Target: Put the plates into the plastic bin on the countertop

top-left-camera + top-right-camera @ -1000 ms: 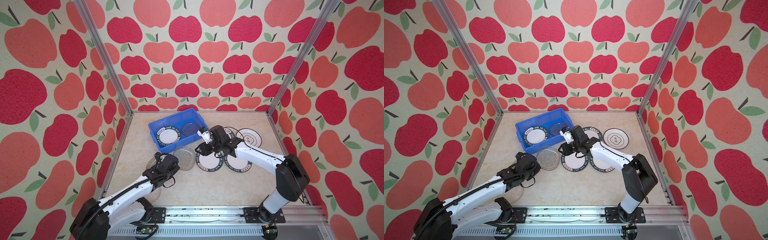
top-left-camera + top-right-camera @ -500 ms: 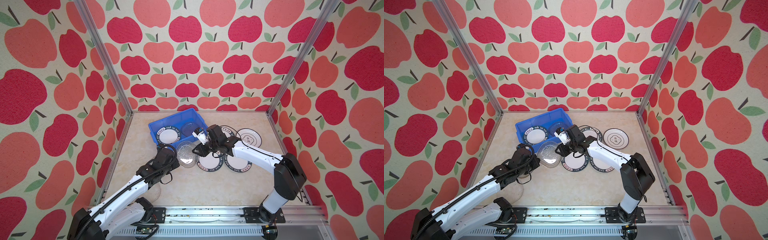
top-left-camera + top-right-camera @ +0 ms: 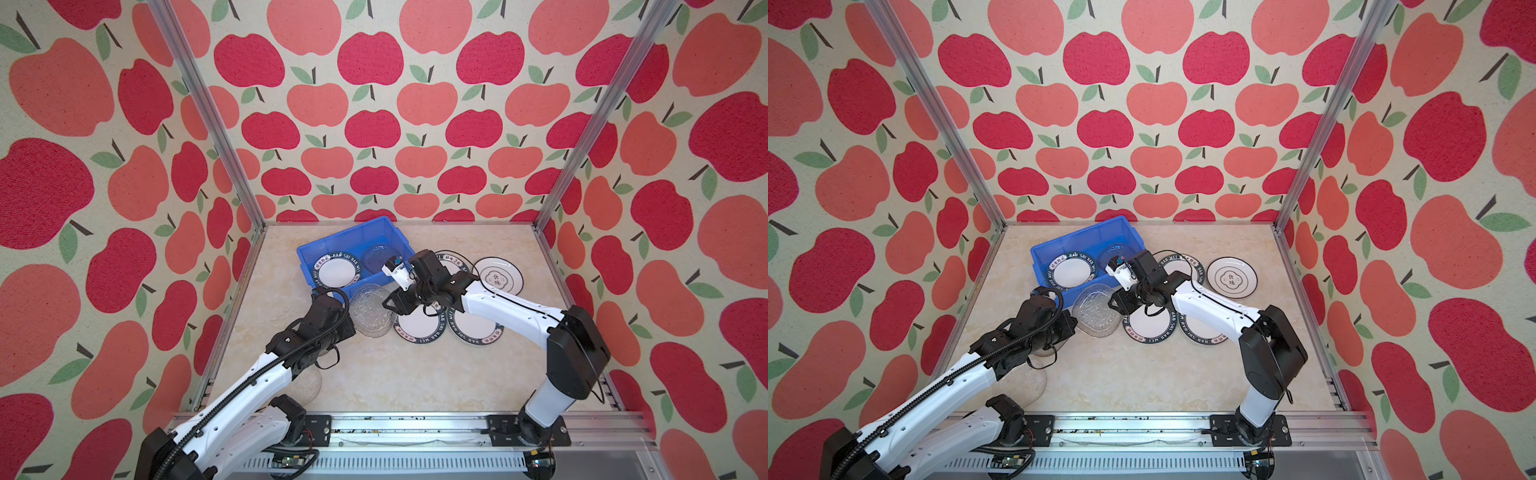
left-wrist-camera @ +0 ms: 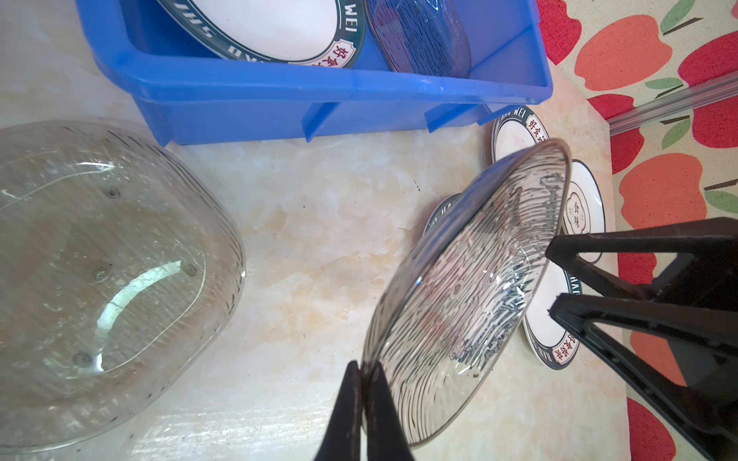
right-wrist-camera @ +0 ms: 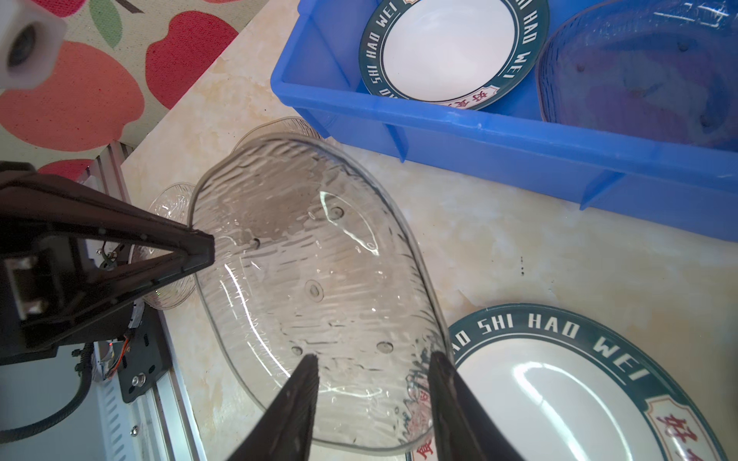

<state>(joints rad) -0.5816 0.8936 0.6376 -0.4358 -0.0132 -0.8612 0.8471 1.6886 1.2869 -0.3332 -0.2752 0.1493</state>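
Glass, clear and ripple-textured, the rounded-square plate (image 3: 371, 309) is hanging tilted over the countertop (image 3: 374, 374) at 6 o'clock of the blue plastic bin (image 3: 343, 235). The left gripper (image 4: 361, 367) is pinching its rim at 9 o'clock. The right gripper (image 5: 371, 359) is straddling the 3 o'clock edge, jaws apart.

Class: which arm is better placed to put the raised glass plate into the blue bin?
Left, probably: the left hand is shut on the rim of the glass plate, near the blue bin; the right hand stands open at the opposite rim.
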